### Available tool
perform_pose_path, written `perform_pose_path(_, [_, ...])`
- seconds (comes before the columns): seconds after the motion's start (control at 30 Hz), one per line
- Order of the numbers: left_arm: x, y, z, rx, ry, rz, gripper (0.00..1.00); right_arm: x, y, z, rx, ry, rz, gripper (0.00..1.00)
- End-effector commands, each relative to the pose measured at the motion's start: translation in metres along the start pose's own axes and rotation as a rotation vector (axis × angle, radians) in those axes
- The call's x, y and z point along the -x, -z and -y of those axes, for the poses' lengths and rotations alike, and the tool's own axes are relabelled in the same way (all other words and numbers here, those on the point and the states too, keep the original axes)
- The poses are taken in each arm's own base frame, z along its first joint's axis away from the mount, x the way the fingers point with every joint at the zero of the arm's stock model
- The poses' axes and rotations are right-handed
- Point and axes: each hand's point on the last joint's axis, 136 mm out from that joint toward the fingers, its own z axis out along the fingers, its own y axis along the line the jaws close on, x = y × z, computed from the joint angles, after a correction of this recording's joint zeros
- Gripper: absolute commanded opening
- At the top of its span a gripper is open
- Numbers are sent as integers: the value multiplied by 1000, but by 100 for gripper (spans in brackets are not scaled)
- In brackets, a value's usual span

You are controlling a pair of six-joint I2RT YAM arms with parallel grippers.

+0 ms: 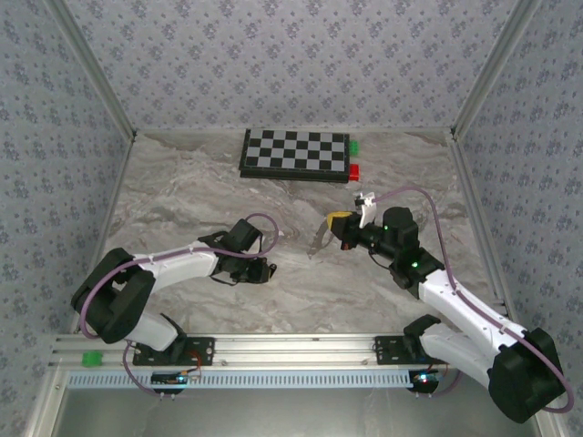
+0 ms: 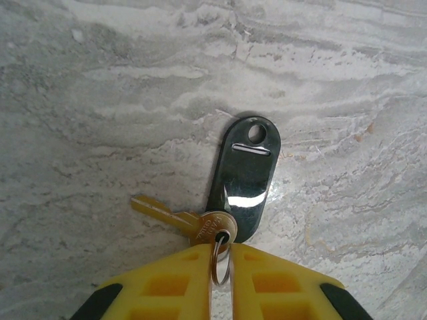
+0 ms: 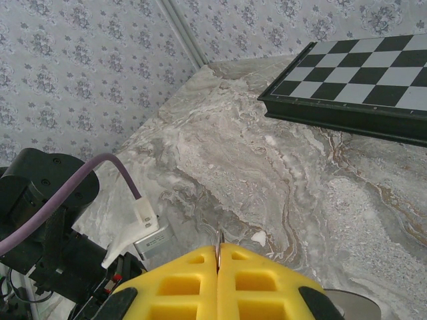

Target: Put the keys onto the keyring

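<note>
1. The left claw (image 2: pixel 220 252) is closing on the keys (image 2: pixel 241 177); in its wrist view the two yellow fingers (image 2: pixel 167 287) at the bottom edge close on a small wire ring; from that ring a brass key points left and a glossy black oval tag reaches toward the upper right; both lie flat on the marble table (image 2: pixel 100 100), just above the fingertips.
2. In the top view the left claw (image 1: pixel 260 270) sits low over the table, left of centre; the keys beneath it are too small to make out there.
3. The right claw (image 1: pixel 332 221) is clenched on the keyring (image 1: pixel 319 238), a thin pale loop hanging below and left of its yellow tips; it is right of centre, well apart from the left claw.
4. In the right wrist view the right claw (image 3: pixel 218 252) has its fingers pressed together at the bottom edge; a thin metal edge of the keyring (image 3: pixel 218 239) stands up between them; a grey curve in the lower right corner is cut off by the frame and I cannot tell what it is.
5. The lower part of the small wire ring shows between the left fingers; the brass key's head overlaps the bottom end of the black tag.
6. A stretch of marble separates the two claws; a chessboard (image 1: pixel 294 153) lies at the upper centre by the back wall, with a green block (image 1: pixel 353 146) and a red block (image 1: pixel 354 170) at its right end; patterned walls close the table at left, right and back.
</note>
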Motion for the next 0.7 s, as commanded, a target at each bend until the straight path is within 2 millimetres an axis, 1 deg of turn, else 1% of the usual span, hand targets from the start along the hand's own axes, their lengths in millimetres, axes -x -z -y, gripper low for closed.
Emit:
perform_pose_path(0.0, [5, 1, 2, -10, 3, 8, 14, 3, -1, -4, 18, 14, 22, 0])
perform_pose_path(0.3, [3, -2, 1, -10, 5, 3, 14, 3, -1, -4, 19, 15, 21, 0])
perform_pose_path(0.33, [4, -2, 1, -11, 6, 5, 13, 3, -1, -5, 21, 16, 21, 0])
perform_pose_path(0.43, [5, -2, 2, -14, 6, 8, 3, 3, -1, -5, 22, 17, 21, 0])
perform_pose_path(0.53, [6, -1, 2, -11, 7, 11, 0, 4, -1, -5, 22, 18, 23, 0])
perform_pose_path(0.67, [6, 7, 5, -13, -8, 23, 0, 4, 0, -5, 18, 24, 30, 0])
